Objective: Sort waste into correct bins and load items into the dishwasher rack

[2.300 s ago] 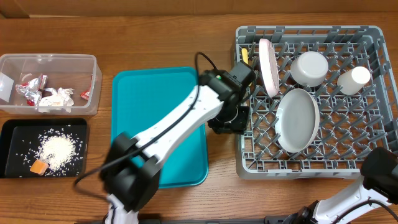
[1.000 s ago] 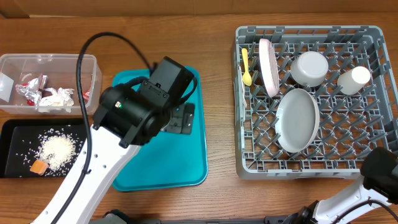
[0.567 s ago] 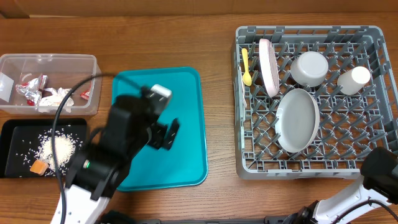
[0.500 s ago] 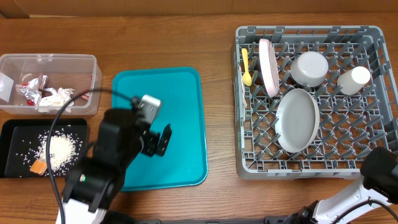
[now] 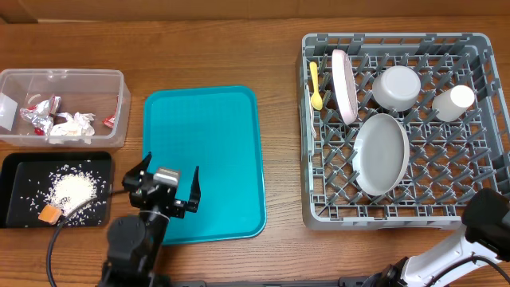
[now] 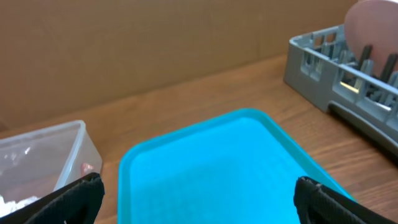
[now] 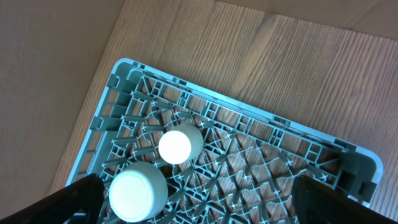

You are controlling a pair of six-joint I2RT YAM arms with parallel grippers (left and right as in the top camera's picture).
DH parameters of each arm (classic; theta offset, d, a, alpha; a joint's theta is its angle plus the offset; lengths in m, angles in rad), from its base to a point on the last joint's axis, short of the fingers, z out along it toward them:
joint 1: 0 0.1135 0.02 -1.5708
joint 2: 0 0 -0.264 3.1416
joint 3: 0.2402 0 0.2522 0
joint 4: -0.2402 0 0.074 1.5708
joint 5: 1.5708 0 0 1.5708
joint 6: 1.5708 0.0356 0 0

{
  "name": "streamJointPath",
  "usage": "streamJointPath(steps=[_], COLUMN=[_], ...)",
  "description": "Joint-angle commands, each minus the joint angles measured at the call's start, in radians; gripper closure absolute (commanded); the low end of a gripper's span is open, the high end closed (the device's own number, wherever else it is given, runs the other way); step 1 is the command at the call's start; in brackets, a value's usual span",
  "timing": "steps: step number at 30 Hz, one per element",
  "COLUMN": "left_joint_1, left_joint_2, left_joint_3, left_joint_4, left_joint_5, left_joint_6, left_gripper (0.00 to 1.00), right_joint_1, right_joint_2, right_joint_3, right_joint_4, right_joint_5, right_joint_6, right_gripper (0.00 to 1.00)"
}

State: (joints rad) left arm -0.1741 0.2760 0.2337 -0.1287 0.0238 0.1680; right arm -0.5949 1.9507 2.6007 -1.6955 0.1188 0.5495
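In the dishwasher rack (image 5: pixel 386 216): yellow spoon (image 5: pixel 316 86) laid in the far-left lane, just beside the pinkish plate (image 5: pixel 343 86) standing on edge. White bowl (image 5: pixel 397 86) and small cup (image 5: pixel 454 102) upturned along the far side, pale grey-green plate (image 5: pixel 382 153) leaning among the pegs near the middle. No fork or knife to be made out anywhere in view. Left of the rack, teal tray (image 5: pixel 223 127) with nothing showing on it. Further left, clear tub (image 5: pixel 121 104) holding crumpled napkins (image 5: pixel 73 126) and red-and-white wrappers (image 5: pixel 41 112). Nearer, black tray (image 5: pixel 16 171) with loose rice (image 5: pixel 73 191) and the orange cube (image 5: pixel 50 213). Just changed: left tool (image 5: pixel 165 187) gone from the rack's left edge, where it hovered by the spoon a moment ago, and pulled back across the teal tray to the near side of the worktop, jaws spread wide and gripping nothing. Right tool (image 7: pixel 199 208) likewise wide open and empty, looking down on cup and bowl from above the rack. Judged from that: spoon delivered, waste already sorted, tray cleared. Probably little or nothing left to load, unless the unseen cutlery lies somewhere hidden.
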Motion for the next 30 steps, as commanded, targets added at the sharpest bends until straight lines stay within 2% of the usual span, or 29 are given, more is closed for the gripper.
streamJointPath(steps=[1,8,15,30], left_joint_1=[0.032,0.090,0.125,0.143], left_joint_2=[-0.078,-0.196,-0.274,-0.272], left_joint_3=[-0.081,-0.214,-0.229,-0.229], left_joint_4=[0.067,0.169,0.052,0.054], left_joint_5=[0.011,0.011,0.017,0.018], left_joint_6=[0.023,0.032,0.030,0.031], left_gripper=[0.00,0.00,0.00,0.00], right_joint_1=[-0.001,-0.001,-0.001,-0.001], right_joint_2=[-0.007,-0.007,-0.007,-0.007], right_joint_3=[0.002,0.002,0.002,0.002], right_joint_4=[0.003,0.003,0.003,0.003], right_joint_5=[0.008,0.008,0.008,0.008], right_joint_6=[0.005,0.005,0.005,0.005], right_gripper=[0.00,0.00,0.00,0.00])
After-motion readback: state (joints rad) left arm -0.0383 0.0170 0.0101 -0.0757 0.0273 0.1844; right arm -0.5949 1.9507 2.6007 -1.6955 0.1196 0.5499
